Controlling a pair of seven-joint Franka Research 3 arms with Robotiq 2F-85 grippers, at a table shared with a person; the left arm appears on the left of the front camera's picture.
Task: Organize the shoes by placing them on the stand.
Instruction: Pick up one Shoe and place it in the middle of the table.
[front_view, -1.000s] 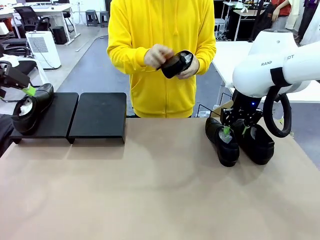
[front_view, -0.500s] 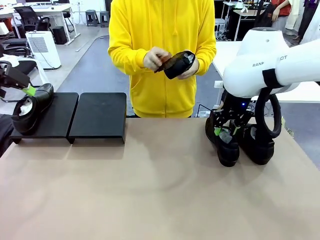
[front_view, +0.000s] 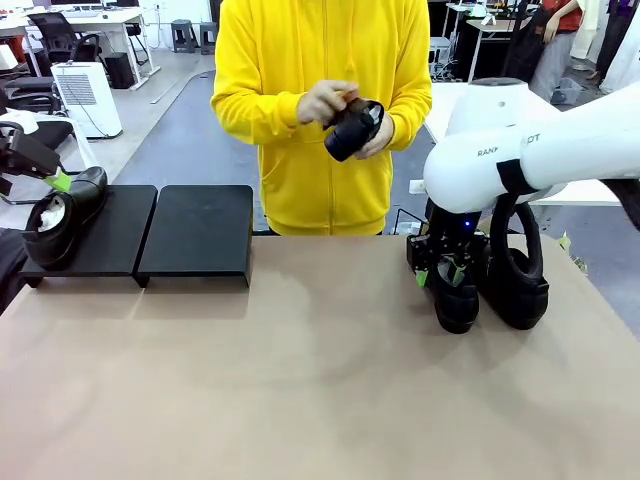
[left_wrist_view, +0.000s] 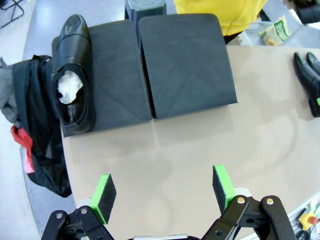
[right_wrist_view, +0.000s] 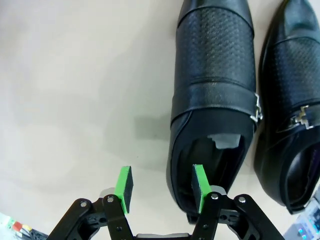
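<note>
One black shoe (front_view: 65, 212) stuffed with white paper lies on the left platform of the black stand (front_view: 200, 232); the left wrist view shows the same shoe (left_wrist_view: 75, 85) and stand (left_wrist_view: 185, 65) from above. My left gripper (front_view: 35, 180) (left_wrist_view: 163, 190) hangs open and holds nothing. Two more shoes stand side by side on the table at the right (front_view: 455, 295) (front_view: 520, 290). My right gripper (front_view: 447, 268) (right_wrist_view: 161, 189) is open at the left shoe (right_wrist_view: 212, 90), straddling its heel-side wall: one pad (right_wrist_view: 200, 186) is over the opening, the other (right_wrist_view: 124, 189) outside. The person holds another shoe (front_view: 352, 128).
The person in a yellow hoodie (front_view: 320, 60) stands at the far edge, one hand (front_view: 325, 100) working on the held shoe. Dark clothing (left_wrist_view: 35, 145) hangs off the table's side by the stand. The stand's right platform and the brown tabletop (front_view: 300, 380) in front of the stand are bare.
My right arm has swung left and lowered, from between the two shoes to the heel of the left one. The person has turned the held shoe. My left arm has stayed still.
</note>
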